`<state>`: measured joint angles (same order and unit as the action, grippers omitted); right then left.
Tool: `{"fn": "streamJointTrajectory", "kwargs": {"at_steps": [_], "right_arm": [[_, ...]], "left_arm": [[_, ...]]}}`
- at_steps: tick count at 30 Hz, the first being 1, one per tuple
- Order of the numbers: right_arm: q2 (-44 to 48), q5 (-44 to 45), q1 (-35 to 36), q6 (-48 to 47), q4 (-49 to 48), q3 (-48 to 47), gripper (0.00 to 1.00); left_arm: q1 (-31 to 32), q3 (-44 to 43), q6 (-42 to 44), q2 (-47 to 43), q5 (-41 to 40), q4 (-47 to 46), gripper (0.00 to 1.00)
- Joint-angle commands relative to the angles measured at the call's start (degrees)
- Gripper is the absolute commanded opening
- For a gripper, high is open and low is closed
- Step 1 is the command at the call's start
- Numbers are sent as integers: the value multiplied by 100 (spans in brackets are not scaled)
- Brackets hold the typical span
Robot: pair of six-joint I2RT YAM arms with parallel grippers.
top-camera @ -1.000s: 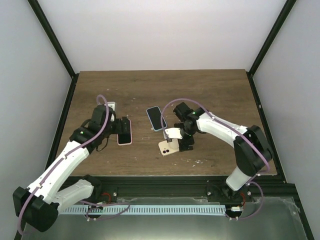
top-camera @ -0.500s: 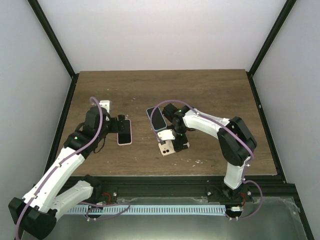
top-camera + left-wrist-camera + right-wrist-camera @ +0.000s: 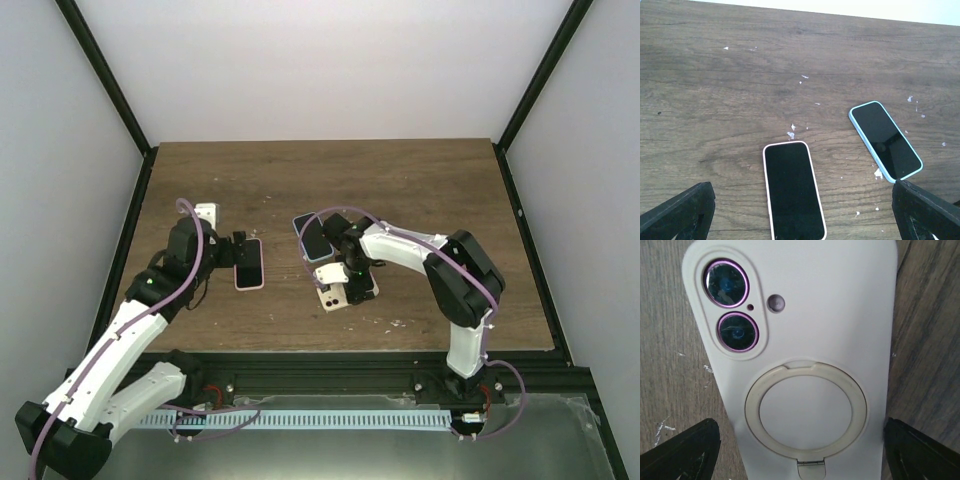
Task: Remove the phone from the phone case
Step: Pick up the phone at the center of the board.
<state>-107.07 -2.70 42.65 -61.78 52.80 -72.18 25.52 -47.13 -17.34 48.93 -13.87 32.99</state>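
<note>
A phone in a cream case (image 3: 334, 293) lies face down on the wooden table, its ring stand (image 3: 806, 410) and two purple-rimmed lenses (image 3: 726, 283) facing up. My right gripper (image 3: 347, 278) hangs low over it and is open, one finger on each side of the case (image 3: 800, 315). A sliver of table shows by the left finger, while the right finger is near the case's edge. My left gripper (image 3: 228, 252) is open, just left of a pink-cased phone (image 3: 792, 190) that lies screen up.
A blue-cased phone (image 3: 312, 237) lies screen up beside the right arm's wrist, also in the left wrist view (image 3: 885, 140). White flecks dot the wood (image 3: 791, 134). Black frame posts stand at the table's left and right edges.
My right gripper has swung left and come down over the cream-cased phone, jaws a little narrower. The left arm has drawn back slightly to the left of the pink-cased phone.
</note>
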Motion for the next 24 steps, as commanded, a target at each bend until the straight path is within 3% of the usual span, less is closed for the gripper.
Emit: {"fn": "streamJointTrajectory", "kwargs": {"at_steps": [1, 13, 24], "right_arm": [[2, 77, 88, 77, -74, 71, 90], [-274, 232, 164, -28, -8, -193, 89], [-233, -67, 199, 8, 187, -31, 57]], "left_arm": [[-30, 29, 93, -23, 5, -127, 98], [-30, 60, 128, -6, 67, -142, 97], [-29, 48, 250, 64, 440, -164, 97]]}}
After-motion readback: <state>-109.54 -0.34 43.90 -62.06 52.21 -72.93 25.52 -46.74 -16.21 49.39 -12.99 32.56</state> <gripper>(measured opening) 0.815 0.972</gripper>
